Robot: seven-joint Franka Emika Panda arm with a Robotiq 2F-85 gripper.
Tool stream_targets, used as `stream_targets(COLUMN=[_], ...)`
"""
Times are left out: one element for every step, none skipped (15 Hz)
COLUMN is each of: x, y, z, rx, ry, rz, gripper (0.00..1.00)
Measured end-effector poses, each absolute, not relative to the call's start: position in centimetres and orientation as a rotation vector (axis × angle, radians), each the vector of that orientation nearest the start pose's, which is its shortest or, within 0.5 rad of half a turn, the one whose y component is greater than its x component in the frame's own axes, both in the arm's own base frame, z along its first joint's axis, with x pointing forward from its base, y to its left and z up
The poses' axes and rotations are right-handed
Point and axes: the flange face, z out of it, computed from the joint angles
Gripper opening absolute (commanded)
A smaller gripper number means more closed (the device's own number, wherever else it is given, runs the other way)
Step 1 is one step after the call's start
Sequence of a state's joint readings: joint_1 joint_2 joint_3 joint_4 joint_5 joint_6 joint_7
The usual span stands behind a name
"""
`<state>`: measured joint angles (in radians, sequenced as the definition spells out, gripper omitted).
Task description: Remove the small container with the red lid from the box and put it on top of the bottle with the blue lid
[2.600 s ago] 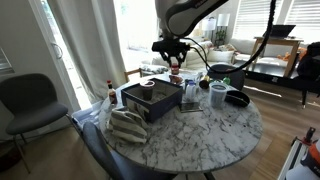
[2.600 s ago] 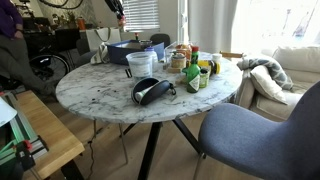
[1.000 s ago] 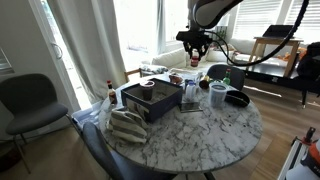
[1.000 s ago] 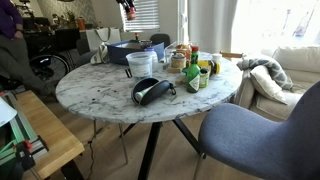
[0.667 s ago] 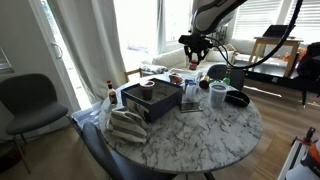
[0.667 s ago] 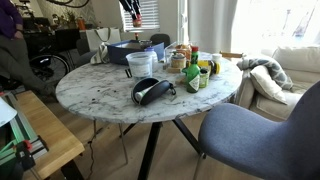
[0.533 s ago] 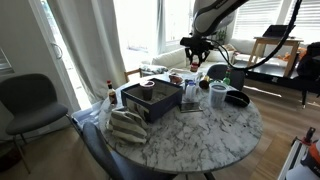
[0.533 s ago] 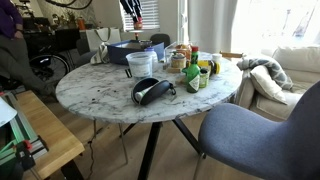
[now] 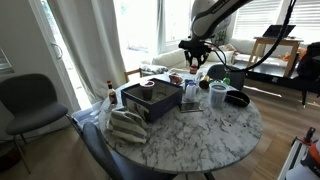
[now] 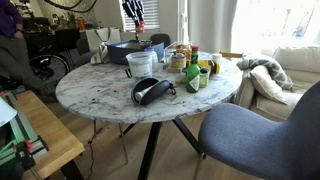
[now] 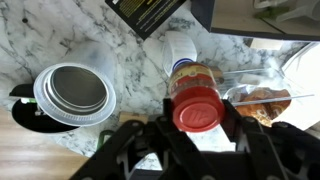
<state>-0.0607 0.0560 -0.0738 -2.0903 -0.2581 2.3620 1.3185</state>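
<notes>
My gripper [image 11: 197, 125] is shut on the small container with the red lid [image 11: 197, 108], one finger on each side. In an exterior view it hangs above the table [image 9: 196, 58], past the dark box [image 9: 150, 100] and higher than it. It also shows high up in an exterior view [image 10: 133, 20]. A bottle with a bluish top [image 9: 190, 88] stands just beside the box, below and a little nearer than the gripper. In the wrist view a pale round bottle top [image 11: 178, 47] lies just beyond the red lid; its colour is hard to tell.
A clear open tub and a black object [image 10: 150, 90] stand on the round marble table [image 9: 200, 135]. Several jars and bottles [image 10: 195, 68] crowd the middle. A clear food pack [image 11: 258, 97] lies beside the gripper. Chairs ring the table.
The gripper has carried the red-lidded container sideways from above the box to above the cluster of bottles, and has dropped slightly in the last second.
</notes>
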Motion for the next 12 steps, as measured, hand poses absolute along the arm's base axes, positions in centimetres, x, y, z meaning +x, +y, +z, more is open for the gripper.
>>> stream_targets(x=[57.2,57.5,57.7,58.0,58.1,58.3,58.4,58.5,58.6,58.7,58.7,58.8], y=[-8.1,-8.2,-8.3,-8.6,-8.8,-9.2,-9.5,-9.7,-9.9,-10.1,-10.1,-9.9], z=[41.3,40.8,40.4,40.0,39.7,39.5,39.2,38.9,38.6,38.2,37.9,37.5], rx=[-2.525,-2.523,-2.520,-2.514,-2.504,-2.497,-2.489,-2.482,-2.475,-2.474,-2.474,-2.476], ry=[1.907,1.918,1.930,1.943,1.960,1.976,1.994,2.010,2.028,2.044,2.063,2.079], rz=[-0.453,-0.444,-0.438,-0.433,-0.431,-0.430,-0.431,-0.430,-0.428,-0.431,-0.442,-0.457], gripper=[0.24,0.24,0.24,0.24,0.24,0.24,0.24,0.24,0.24,0.24,0.24,0.24])
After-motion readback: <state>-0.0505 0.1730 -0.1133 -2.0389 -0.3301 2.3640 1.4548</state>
